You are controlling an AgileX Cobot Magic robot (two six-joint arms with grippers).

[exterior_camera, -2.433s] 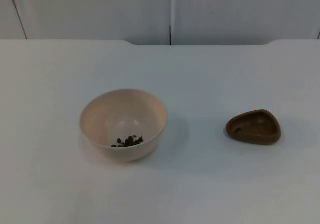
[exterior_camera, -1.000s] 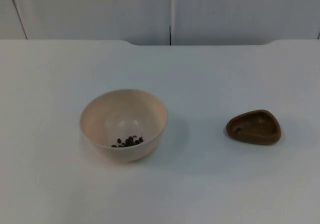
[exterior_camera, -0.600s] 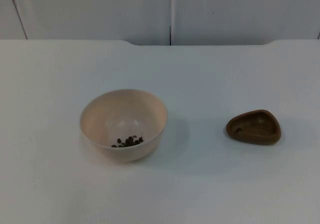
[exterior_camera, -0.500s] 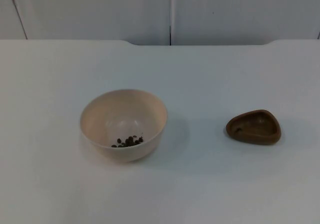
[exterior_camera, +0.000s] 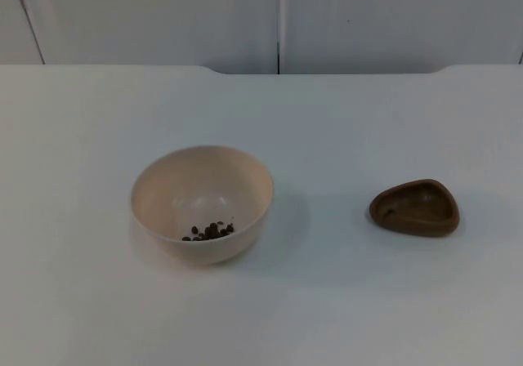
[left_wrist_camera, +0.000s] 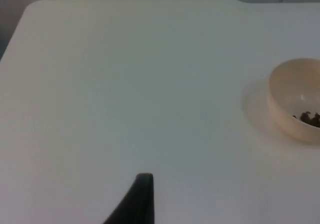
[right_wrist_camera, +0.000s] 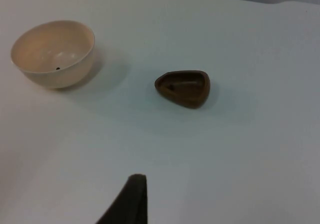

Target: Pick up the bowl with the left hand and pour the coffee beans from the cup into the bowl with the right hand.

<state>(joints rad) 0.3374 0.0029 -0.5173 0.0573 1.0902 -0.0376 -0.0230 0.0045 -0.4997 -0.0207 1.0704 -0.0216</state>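
Soft, even light falls on the white bench [exterior_camera: 343, 121]. The beige round bowl [exterior_camera: 202, 203] casts a faint, diffuse shadow toward the brown triangular cup [exterior_camera: 414, 207].

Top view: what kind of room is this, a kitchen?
Probably a robot test bench, not a kitchen. A bare white table ends at a plain grey partition wall, and on it stand just a cream bowl holding a few coffee beans and a small brown cup.
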